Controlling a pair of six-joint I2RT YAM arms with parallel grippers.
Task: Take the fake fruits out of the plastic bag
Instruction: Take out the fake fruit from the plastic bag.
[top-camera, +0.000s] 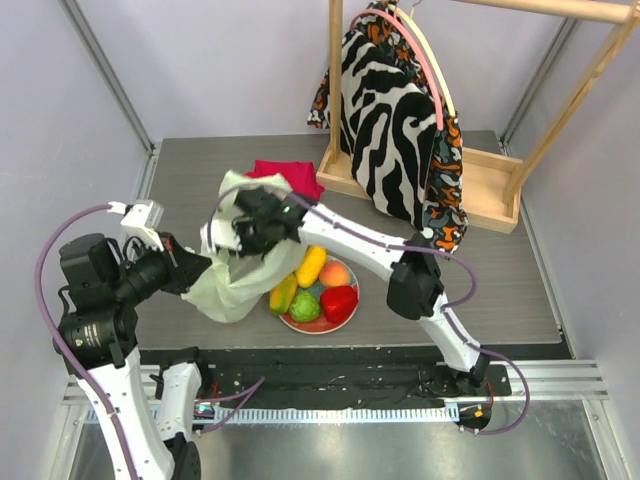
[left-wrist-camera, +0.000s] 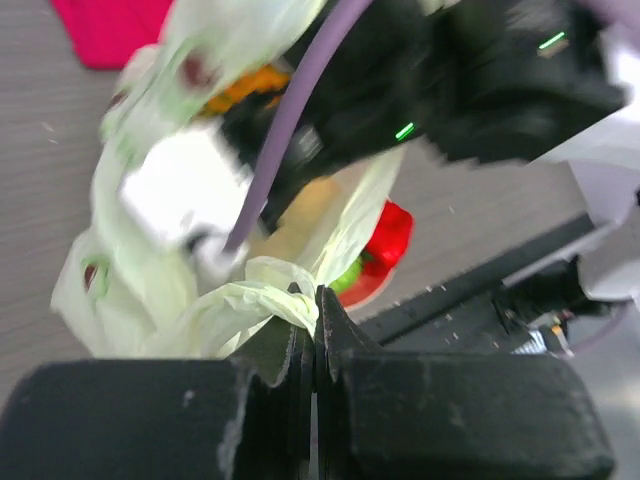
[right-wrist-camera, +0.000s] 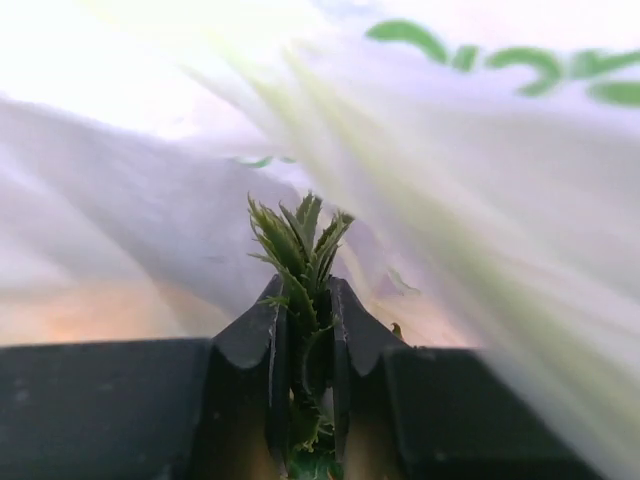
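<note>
Top external. The plastic bag (top-camera: 236, 275) hangs bunched between the two arms, above the grey table (top-camera: 490, 280). The left gripper (top-camera: 200, 270) meets the bag's left flank. The right gripper (top-camera: 243, 228) is pushed into the top of the bag (its jaws are hidden from here). Just right of the bag is a plate (top-camera: 322, 328) holding fake fruits (top-camera: 311, 266): yellow, peach, green and red ones. A red cloth (top-camera: 290, 178) lies behind the bag. A wooden rack (top-camera: 482, 188) with a zebra-print garment (top-camera: 392, 120) stands at the far right, well apart. Pale walls close in on both sides.

Left wrist. The left gripper's jaws are clamped tight on a twisted fold of the bag (left-wrist-camera: 240, 305). The black right arm (left-wrist-camera: 460, 90) and a purple cable (left-wrist-camera: 295, 115) block much of the view (motion blur). The red fruit (left-wrist-camera: 390, 235) shows beyond the film.

Right wrist. Inside the bag, white-green film is all around (right-wrist-camera: 480, 210). The right gripper (right-wrist-camera: 303, 300) is pinched on the green leafy crown of the pineapple (right-wrist-camera: 300, 245). Its body is hidden.
</note>
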